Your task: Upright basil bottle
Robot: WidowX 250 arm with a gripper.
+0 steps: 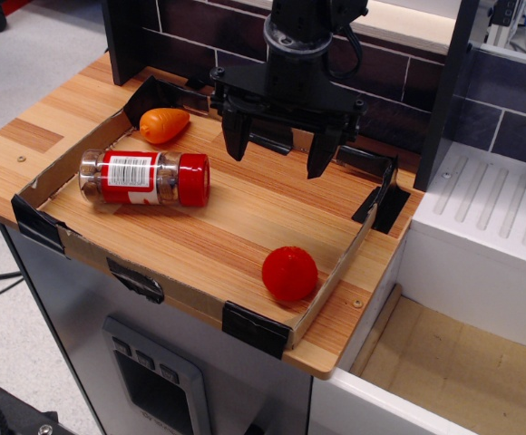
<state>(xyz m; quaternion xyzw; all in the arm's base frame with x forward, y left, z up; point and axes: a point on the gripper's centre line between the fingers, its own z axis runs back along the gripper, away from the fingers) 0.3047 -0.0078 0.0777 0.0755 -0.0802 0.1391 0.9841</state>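
The basil bottle lies on its side in the left part of the cardboard-walled tray. Its red cap points right and its clear base points left. The red-and-white label with a barcode faces up. My gripper hangs above the back middle of the tray, to the right of the bottle and apart from it. Its two black fingers are spread wide and hold nothing.
An orange carrot-shaped toy lies at the tray's back left, just behind the bottle. A red ball sits near the tray's front right wall. A dark brick wall stands behind, and a white drain board lies to the right.
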